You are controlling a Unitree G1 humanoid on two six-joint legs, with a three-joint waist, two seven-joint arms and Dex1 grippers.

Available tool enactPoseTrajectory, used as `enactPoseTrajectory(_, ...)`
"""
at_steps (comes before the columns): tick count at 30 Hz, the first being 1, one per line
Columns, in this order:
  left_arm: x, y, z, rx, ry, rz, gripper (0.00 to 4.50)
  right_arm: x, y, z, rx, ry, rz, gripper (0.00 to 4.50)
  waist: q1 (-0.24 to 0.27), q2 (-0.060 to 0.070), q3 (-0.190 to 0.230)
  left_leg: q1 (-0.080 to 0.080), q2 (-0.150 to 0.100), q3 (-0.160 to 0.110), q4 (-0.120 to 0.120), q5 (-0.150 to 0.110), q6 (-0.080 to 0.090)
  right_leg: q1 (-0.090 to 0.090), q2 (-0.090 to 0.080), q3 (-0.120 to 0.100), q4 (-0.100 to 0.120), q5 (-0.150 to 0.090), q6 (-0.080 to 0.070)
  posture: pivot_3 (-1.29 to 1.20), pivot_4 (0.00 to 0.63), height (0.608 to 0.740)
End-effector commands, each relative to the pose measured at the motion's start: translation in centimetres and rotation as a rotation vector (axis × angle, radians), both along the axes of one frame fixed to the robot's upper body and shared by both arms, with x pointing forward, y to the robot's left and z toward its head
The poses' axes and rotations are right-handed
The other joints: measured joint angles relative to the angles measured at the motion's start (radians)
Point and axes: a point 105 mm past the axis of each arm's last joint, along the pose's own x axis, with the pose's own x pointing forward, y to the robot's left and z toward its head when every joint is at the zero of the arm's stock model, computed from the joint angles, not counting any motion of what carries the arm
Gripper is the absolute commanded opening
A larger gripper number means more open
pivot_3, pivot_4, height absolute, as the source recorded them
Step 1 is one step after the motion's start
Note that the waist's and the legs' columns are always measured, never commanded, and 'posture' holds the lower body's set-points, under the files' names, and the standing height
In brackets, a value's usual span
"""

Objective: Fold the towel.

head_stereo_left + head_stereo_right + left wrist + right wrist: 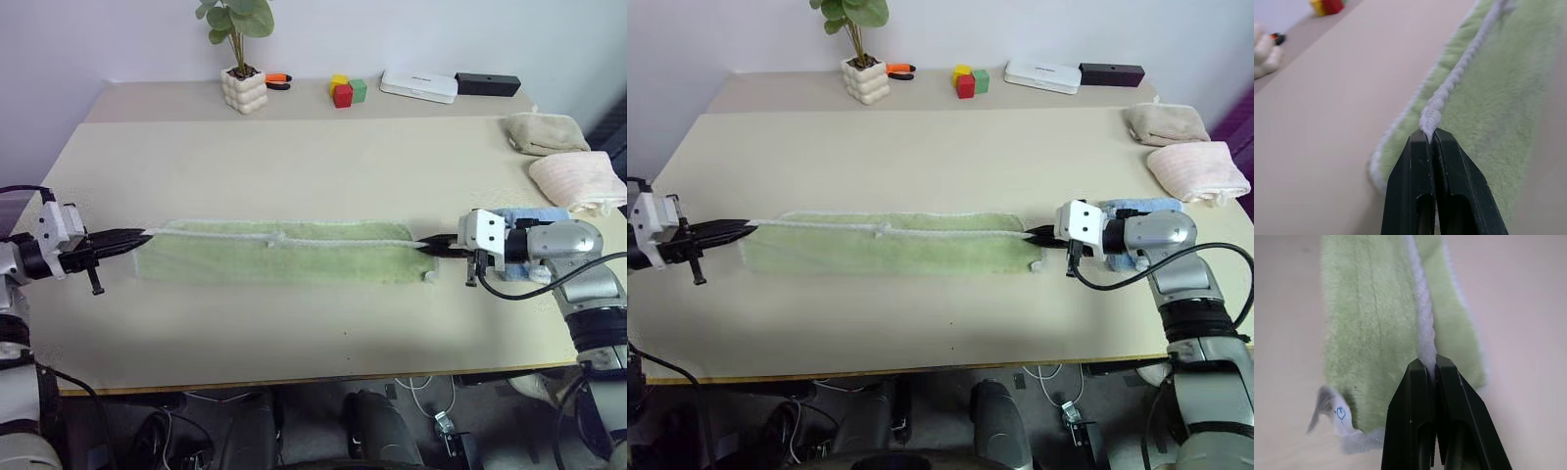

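Note:
The light green towel (279, 252) lies stretched into a long band across the middle of the table, its whitish edging (323, 241) pulled taut along the top. At its left end my left gripper (145, 236) is shut on the edging corner, seen close in the left wrist view (1430, 131). At the right end my right gripper (421, 244) is shut on the other edging corner (1428, 363). A small white label (1334, 410) with a blue mark hangs from the towel's right end.
A light blue towel (534, 217) lies behind my right wrist. Folded pink (580, 183) and beige (545, 133) towels sit at the right edge. At the back stand a potted plant (242, 73), coloured blocks (346, 90), a white box (419, 85) and a black box (487, 84).

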Motion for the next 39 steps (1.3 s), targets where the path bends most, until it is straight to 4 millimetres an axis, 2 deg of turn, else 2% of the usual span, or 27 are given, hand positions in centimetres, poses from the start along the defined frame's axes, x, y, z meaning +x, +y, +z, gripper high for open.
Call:
enactPoseTrajectory(1, 1.0, 0.1, 0.3, 0.012, -0.021, 0.045, 0.0, 1.5, 0.0, 1.0, 0.007, -0.083, -0.035, 0.05, 0.001, 0.0, 0.0, 0.0, 0.0, 0.0, 0.0, 0.0, 0.0, 0.0, 0.0, 0.0, 0.0, 0.0, 0.0, 0.0, 0.15, 0.735)
enactPoseTrajectory(12, 3.6, -1.0, -1.5, 0.0, -0.012, 0.159, 0.0, 4.5, 0.9, 0.6, -0.024, -0.172, -0.095, 0.05, -0.002, 0.0, 0.0, 0.0, 0.0, 0.0, 0.0, 0.0, -0.001, 0.0, 0.0, 0.0, 0.0, 0.0, 0.0, 0.0, 0.15, 0.735)
enactPoseTrajectory(18, 4.3, -1.1, -1.5, -0.008, -0.014, 0.197, 0.0, 4.9, 0.3, 0.4, -0.037, -0.185, -0.122, 0.05, -0.001, 0.0, 0.0, 0.0, 0.0, 0.0, 0.0, 0.001, -0.001, 0.0, 0.0, 0.0, 0.0, 0.0, 0.0, 0.0, 0.15, 0.735)
enactPoseTrajectory(27, 4.3, -0.4, -1.3, -0.023, -0.018, 0.24, 0.0, 5.0, -0.3, 1.1, 0.005, -0.204, -0.154, 0.05, -0.003, 0.0, 0.0, 0.0, 0.0, 0.0, 0.0, 0.003, -0.005, 0.0, 0.0, 0.0, 0.0, 0.0, 0.0, 0.0, 0.15, 0.735)
enactPoseTrajectory(36, 5.1, -0.2, -2.1, -0.061, -0.01, 0.328, 0.0, 5.3, 0.1, 0.0, -0.008, -0.206, -0.17, 0.05, -0.002, 0.0, 0.0, 0.0, 0.0, 0.0, 0.0, 0.003, -0.005, 0.0, 0.0, 0.0, 0.0, 0.0, 0.0, 0.0, 0.15, 0.735)
enactPoseTrajectory(39, 5.3, -0.4, -2.9, -0.095, 0.057, 0.338, 0.0, 5.2, 0.2, -0.6, -0.02, -0.188, -0.169, 0.05, -0.003, 0.0, 0.0, 0.0, 0.0, 0.0, 0.0, 0.003, -0.005, 0.0, 0.0, 0.0, 0.0, 0.0, 0.0, 0.0, 0.15, 0.735)
